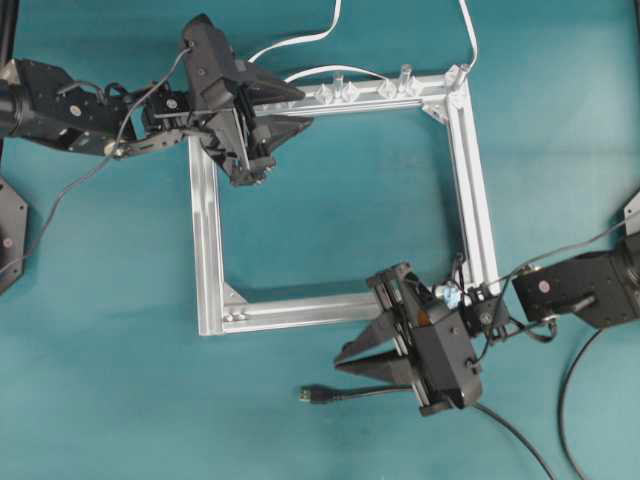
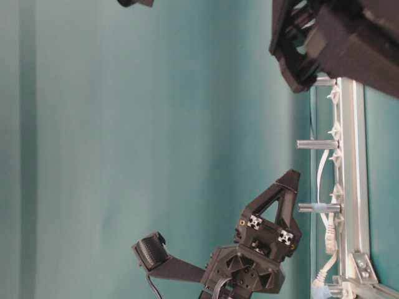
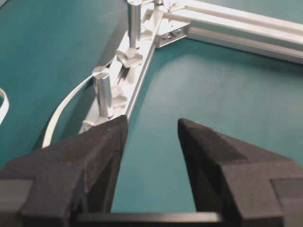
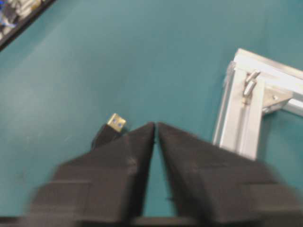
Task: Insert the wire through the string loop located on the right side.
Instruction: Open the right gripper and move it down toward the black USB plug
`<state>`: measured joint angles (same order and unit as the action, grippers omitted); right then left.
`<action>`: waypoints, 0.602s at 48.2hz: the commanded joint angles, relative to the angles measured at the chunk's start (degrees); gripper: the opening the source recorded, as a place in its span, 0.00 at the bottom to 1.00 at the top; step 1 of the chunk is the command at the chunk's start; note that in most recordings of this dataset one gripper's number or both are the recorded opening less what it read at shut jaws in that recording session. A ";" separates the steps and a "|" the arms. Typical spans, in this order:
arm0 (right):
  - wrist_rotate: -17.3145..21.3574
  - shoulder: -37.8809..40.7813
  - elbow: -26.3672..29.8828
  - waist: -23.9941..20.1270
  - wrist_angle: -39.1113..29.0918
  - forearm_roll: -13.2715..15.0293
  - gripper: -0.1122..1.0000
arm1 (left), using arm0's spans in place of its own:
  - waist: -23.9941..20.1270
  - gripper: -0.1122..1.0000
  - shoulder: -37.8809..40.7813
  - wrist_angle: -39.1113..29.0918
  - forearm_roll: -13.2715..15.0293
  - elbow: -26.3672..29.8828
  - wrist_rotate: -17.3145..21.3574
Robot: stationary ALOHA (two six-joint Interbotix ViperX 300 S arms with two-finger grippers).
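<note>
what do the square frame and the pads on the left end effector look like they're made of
Square silver slotted frame: likely brushed aluminium extrusion, given the matte metallic sheen and grooved channels. Black pads on the left end effector: apparently foam or soft rubber, with a grainy, dull, non-reflective surface.

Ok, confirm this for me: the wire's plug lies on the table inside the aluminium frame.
Not quite. The wire's plug lies outside the aluminium frame, just beyond its near bar, as the overhead exterior view shows. The rest holds: it does lie on the table.
</note>
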<state>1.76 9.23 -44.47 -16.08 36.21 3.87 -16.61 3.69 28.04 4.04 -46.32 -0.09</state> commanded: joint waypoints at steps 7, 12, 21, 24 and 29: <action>-0.09 -0.88 0.88 -0.18 0.26 -1.76 0.84 | -0.18 0.54 -1.58 -0.09 -0.18 0.53 0.18; -0.09 -0.88 0.88 -0.18 0.53 -2.90 0.89 | -0.18 0.54 -1.58 -0.09 -0.18 0.53 0.18; -0.09 -0.88 0.88 -0.26 1.49 -3.87 0.89 | -0.18 0.57 -1.49 -0.53 -0.18 0.70 0.18; -0.09 -0.88 0.88 -0.35 1.41 -3.96 0.89 | -0.18 0.62 -1.58 -0.88 -0.18 0.88 0.26; 0.00 -0.88 0.88 -0.53 1.32 -3.96 0.89 | -0.18 0.74 -1.49 -1.23 -0.18 0.97 0.35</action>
<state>1.58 9.32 -44.47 -16.26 37.09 0.09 -16.61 3.69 26.81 4.04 -46.32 -0.09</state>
